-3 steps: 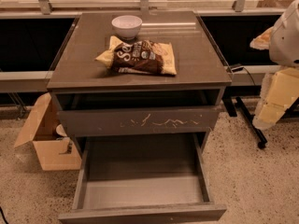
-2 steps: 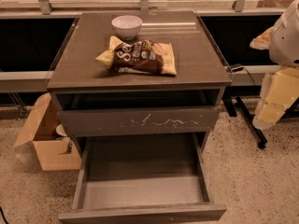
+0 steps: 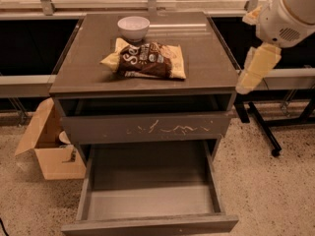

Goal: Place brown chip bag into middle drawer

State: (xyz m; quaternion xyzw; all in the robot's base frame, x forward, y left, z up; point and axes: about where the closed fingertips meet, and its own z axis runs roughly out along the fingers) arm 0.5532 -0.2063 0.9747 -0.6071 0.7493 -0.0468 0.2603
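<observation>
the drawer [image 3: 147, 203] stands pulled out nearest the camera, low and to the left of the gripper [image 3: 253, 70]. its smooth grey floor lies open between low side walls, and its plain front panel is cut off by the lower frame edge. above it, a closed drawer front [image 3: 147, 128] bears pale scratches, and the gap over that is too dark to see into. a box [image 3: 47, 146] sits on the floor far left of the gripper, partly hidden behind the cabinet.

the chip bag [image 3: 147, 60] lies flat on the cabinet top [image 3: 83, 73], left of the gripper and about level with it. it has a dark brown middle, white lettering too blurred to read, and pale yellow edges. just beyond it stands a white bowl [image 3: 133, 27]; whether they touch is unclear.

the gripper hangs just off the top's right edge, with open surface between it and the bag. it is open. its arm [image 3: 288, 14] is cut off at the upper right corner.
</observation>
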